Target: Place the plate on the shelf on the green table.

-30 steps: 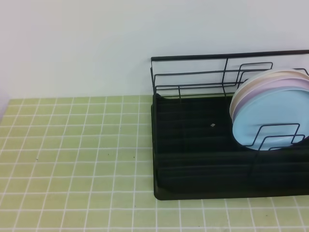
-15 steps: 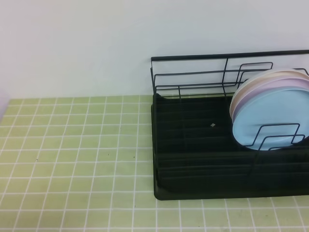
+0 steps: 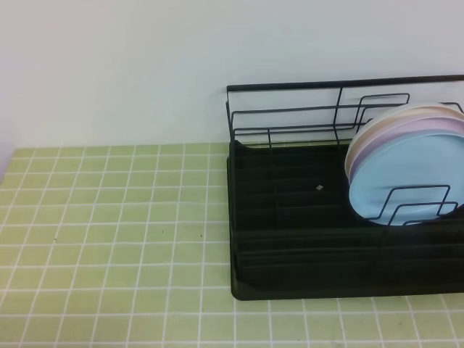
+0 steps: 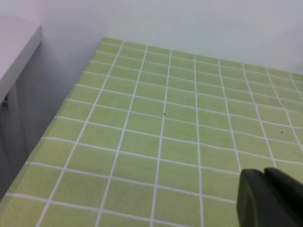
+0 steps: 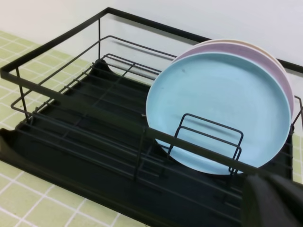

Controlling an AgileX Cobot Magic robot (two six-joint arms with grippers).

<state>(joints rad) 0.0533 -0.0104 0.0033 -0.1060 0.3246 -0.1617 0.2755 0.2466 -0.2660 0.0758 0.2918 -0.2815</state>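
Observation:
The light blue plate (image 3: 402,177) stands upright on edge in the right end of the shelf (image 3: 290,239), a black wire rack on the green table (image 3: 109,217). A wire divider crosses the front of its lower half. The right wrist view shows the plate (image 5: 218,111) close up in the shelf (image 5: 71,137), with my right gripper (image 5: 272,182) shut, empty and just in front of the rack at the lower right. My left gripper (image 4: 267,177) is shut and empty over bare tiles of the table (image 4: 165,123). Neither gripper shows in the high view.
A pale pink plate (image 3: 435,125) and a cream plate (image 3: 413,109) stand upright right behind the blue one. The left part of the rack holds no dishes. A white wall runs behind the table, and a pale ledge (image 4: 14,47) borders its left edge.

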